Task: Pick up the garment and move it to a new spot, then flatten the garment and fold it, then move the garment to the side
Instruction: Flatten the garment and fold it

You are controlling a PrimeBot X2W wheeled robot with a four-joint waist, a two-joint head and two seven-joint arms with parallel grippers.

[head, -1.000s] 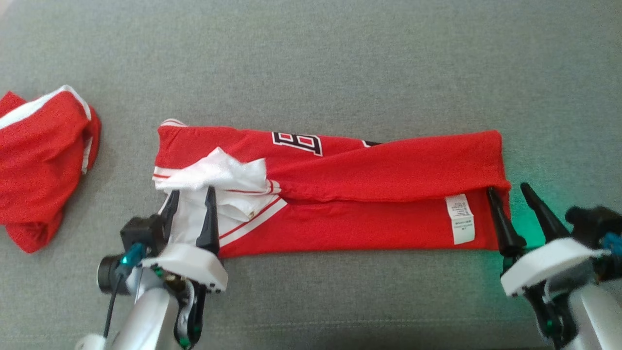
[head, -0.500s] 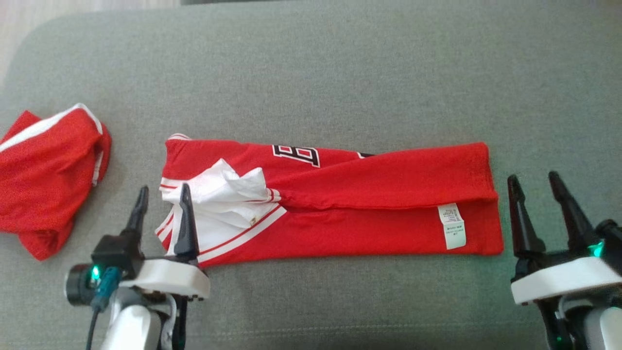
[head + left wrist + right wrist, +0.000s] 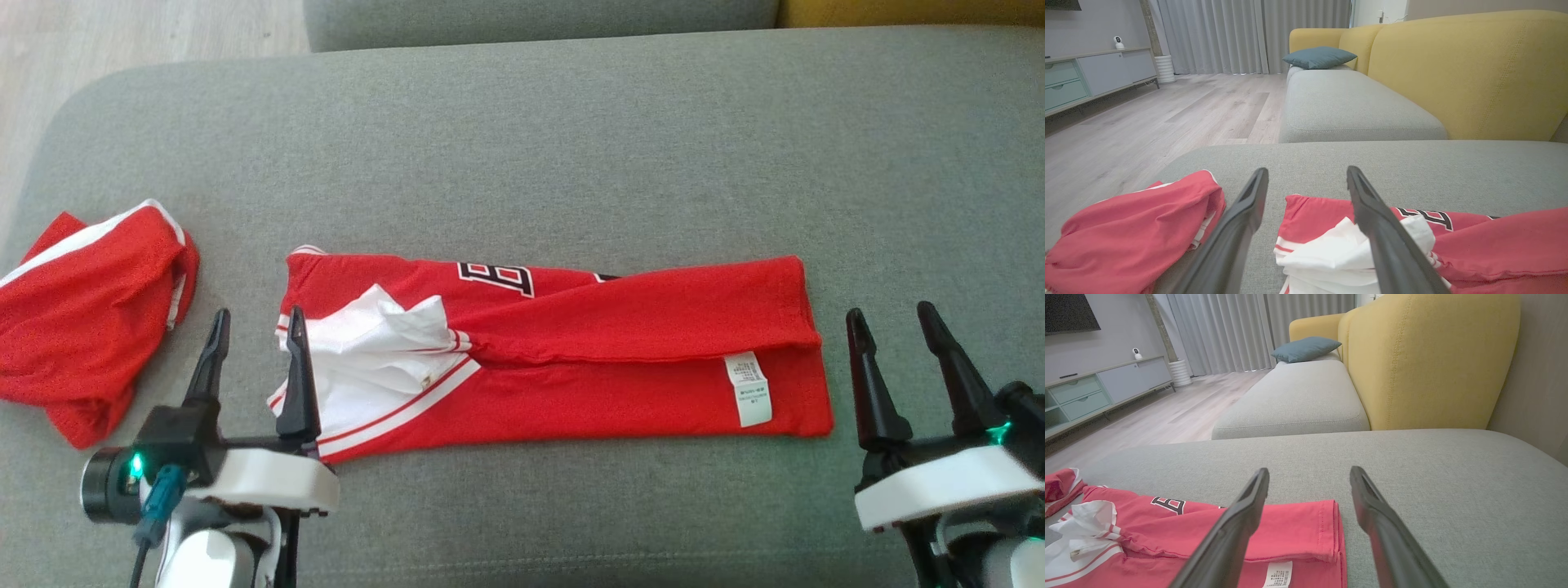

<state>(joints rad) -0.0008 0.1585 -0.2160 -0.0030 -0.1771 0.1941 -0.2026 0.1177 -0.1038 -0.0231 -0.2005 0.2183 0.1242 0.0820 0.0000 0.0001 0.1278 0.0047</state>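
Lying across the middle of the grey seat cushion (image 3: 522,147): red shirt (image 3: 620,343), folded lengthwise into a long strip, running left to right in the head view. White trim (image 3: 371,343) bunched and rumpled at the strip's left end, red stripes along its edge. Black-and-white lettering (image 3: 496,278) half tucked under the upper fold. White care label (image 3: 749,390) near the right end, on the lower layer, just below the fold's hem.

Left gripper (image 3: 258,314) at the strip's left end, jaws spread wide, gripping nothing. Inner finger (image 3: 298,384) over the edge of the white trim, outer finger over bare cushion; contact with the cloth hard to tell.

Right gripper (image 3: 890,310) just off the strip's right end, jaws likewise released and empty, both fingers over bare cushion, apart from the shirt.

Crumpled at the cushion's far left edge: second red garment (image 3: 90,310) with a white stripe, apart from the folded shirt.

Seen from the wrist views: another grey seat (image 3: 1347,106) beyond, yellow backrest (image 3: 1474,73), teal pillow (image 3: 1319,57), wood floor (image 3: 1167,118), grey curtains (image 3: 1241,32), low cabinet (image 3: 1090,77) along the wall.
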